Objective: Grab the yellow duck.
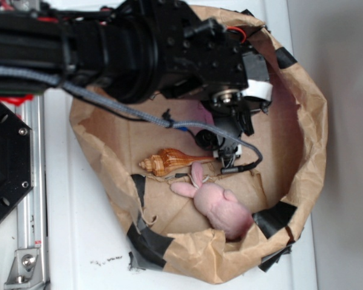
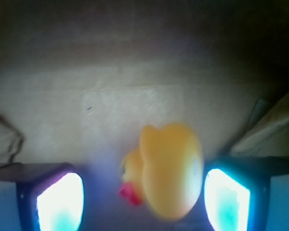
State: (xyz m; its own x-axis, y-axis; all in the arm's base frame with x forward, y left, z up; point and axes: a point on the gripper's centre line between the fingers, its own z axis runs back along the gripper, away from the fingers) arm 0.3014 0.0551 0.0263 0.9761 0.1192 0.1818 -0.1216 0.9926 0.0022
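Gripper (image 2: 143,197): jaws spread wide in wrist view, one pad (image 2: 60,202) at lower left, the other at lower right, both glowing white-teal. Duck (image 2: 166,171) sits between the pads, nearer the right one; narrow gap to that pad, wider gap on the left. No clear contact on either side, so not gripped as far as visible. Duck's red beak points down-left; body is blurred, close to lens. Behind it, brown paper floor w/ a crease line and one small dark speck.

Exterior view: arm (image 1: 139,48) reaches in from upper left over a paper bag (image 1: 314,121) w/ rolled-down rim, patched w/ black tape. Gripper head hangs over the bag's middle; fingertips and duck hidden under it here, so jaw state can't be read from this view. Shell (image 1: 172,162) lies on bag floor just left of gripper head. Bunny (image 1: 215,205) lies below shell, near bag's lower rim, one ear touching or nearly touching shell area. Grey cable (image 1: 109,104) loops from arm toward gripper. Bag sits on white table (image 1: 78,241).
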